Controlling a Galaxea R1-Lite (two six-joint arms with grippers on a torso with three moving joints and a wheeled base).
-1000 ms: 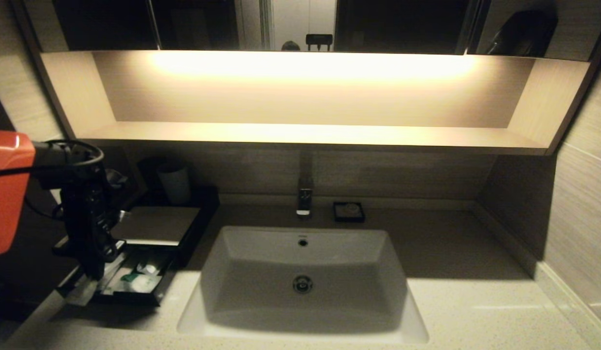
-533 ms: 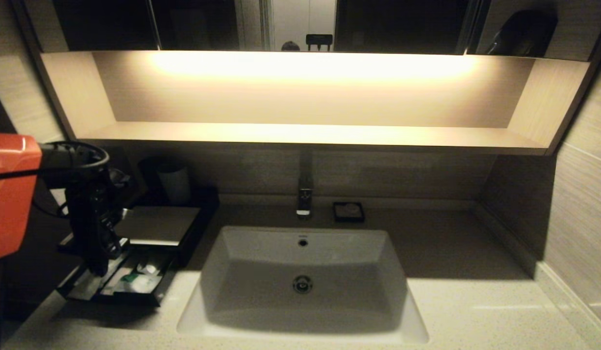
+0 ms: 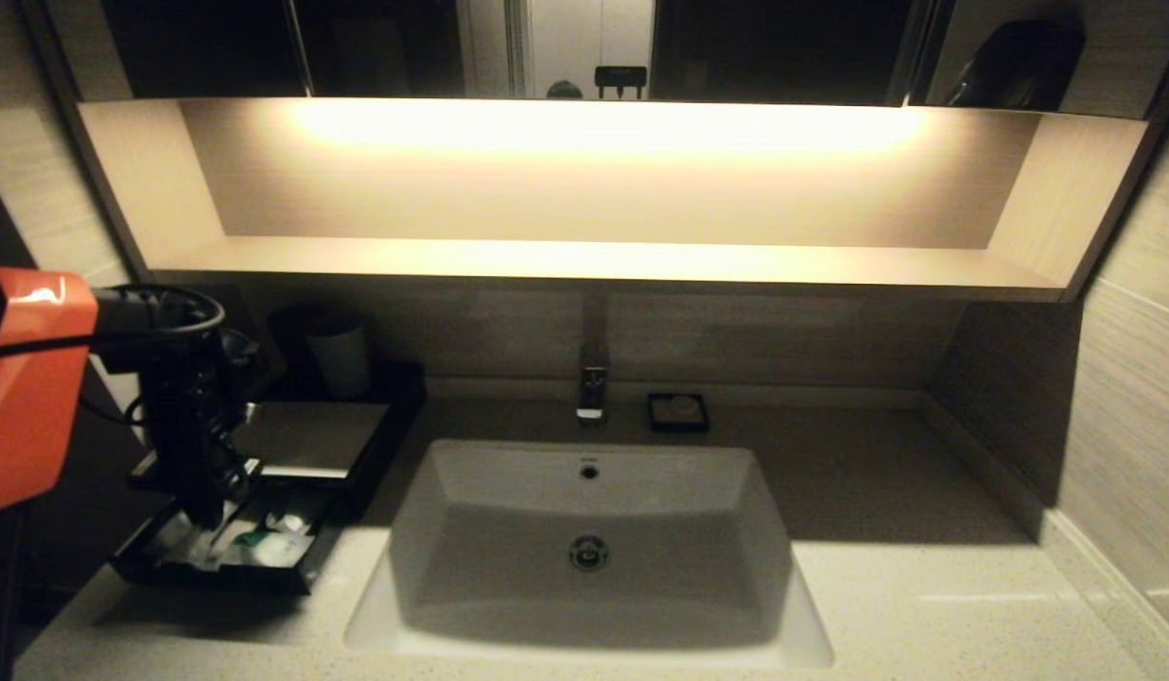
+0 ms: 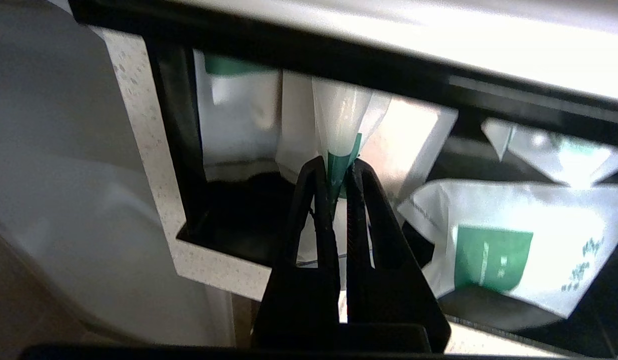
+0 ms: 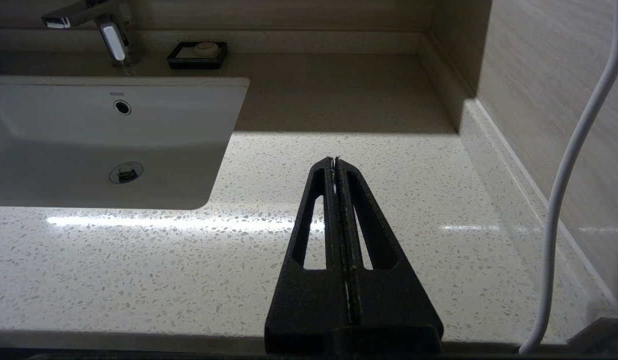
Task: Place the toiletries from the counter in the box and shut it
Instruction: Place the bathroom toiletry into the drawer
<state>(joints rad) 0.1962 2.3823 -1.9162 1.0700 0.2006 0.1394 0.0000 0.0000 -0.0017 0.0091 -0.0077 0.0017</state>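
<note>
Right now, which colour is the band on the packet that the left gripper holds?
Green, on a clear-white packet pinched by the left gripper; the left wrist view shows it best.

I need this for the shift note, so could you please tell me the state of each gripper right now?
Left gripper: shut on a slim toiletry packet, over the open drawer.
Right gripper: shut, holding nothing, above the counter.
</note>
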